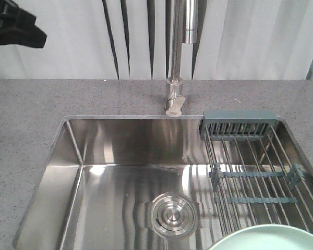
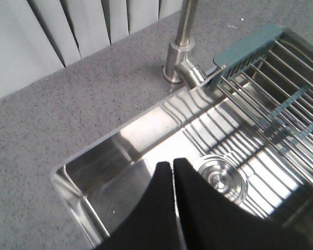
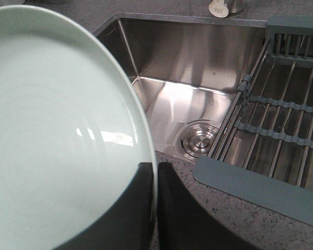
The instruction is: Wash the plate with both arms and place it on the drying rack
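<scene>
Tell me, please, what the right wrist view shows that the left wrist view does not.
Only the right wrist view shows the plate, its rim clamped in the right gripper, and the near end bar of the rack. Only the left wrist view shows the left gripper, shut and empty, the column of the faucet and the blinds. Both show the sink, the drain, the rack and the faucet base.

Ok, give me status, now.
Left tool shut, empty. Right tool shut on plate rim. Plate off rack. Nothing seen blocking rack.
</scene>
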Robot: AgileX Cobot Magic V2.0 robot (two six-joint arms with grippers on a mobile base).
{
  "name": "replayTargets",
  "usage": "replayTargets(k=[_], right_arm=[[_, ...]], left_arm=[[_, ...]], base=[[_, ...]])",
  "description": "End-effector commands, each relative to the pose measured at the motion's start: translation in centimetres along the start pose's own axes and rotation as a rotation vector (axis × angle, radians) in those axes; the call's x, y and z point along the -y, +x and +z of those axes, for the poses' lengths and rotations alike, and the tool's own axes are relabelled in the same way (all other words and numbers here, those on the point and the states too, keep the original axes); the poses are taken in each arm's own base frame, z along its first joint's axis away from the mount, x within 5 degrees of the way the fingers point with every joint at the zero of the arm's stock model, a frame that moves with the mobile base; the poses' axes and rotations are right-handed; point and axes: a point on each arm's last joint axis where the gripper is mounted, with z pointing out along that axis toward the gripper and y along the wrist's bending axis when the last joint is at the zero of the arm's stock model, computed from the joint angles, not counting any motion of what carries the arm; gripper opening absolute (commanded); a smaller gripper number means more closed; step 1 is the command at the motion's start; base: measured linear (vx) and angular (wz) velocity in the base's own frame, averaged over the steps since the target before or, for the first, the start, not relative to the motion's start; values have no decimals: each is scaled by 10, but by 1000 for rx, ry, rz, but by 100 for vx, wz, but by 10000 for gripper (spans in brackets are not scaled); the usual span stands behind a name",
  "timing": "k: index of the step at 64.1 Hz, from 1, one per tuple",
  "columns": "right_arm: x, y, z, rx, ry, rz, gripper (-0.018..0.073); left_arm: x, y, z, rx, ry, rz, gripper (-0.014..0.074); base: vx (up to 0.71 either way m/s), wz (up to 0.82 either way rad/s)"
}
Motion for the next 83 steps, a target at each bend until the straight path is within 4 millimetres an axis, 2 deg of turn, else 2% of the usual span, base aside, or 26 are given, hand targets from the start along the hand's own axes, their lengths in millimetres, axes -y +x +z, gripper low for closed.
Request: replayTargets(k=[1, 7, 16, 35, 42, 50, 61, 83], right_arm=[[-2, -13, -2, 80, -6, 12, -4], [-2, -13, -2, 80, -6, 12, -4], [-2, -13, -2, 80, -6, 12, -4], [-2, -13, -2, 80, -6, 12, -4], [-2, -13, -2, 80, -6, 12, -4], [-2, -13, -2, 80, -6, 12, -4], [-2, -13, -2, 80, -6, 12, -4], [-2, -13, -2, 80, -6, 12, -4]], left_arm=[[18, 19, -31, 80, -6, -7, -8], [25, 47, -38, 132, -33, -28, -8], [28, 101, -29, 170, -68, -83, -8], [24, 236, 21, 245, -121, -298, -6], [25, 267, 29, 291, -129, -368, -6], [26, 281, 27, 375, -138, -400, -6], [27, 279, 16, 478, -160, -375, -6], [28, 280, 15, 476, -156, -373, -6]], base=[[0, 0], [0, 0], [0, 0], [0, 0], [0, 0], [0, 0], [0, 0], [0, 0]])
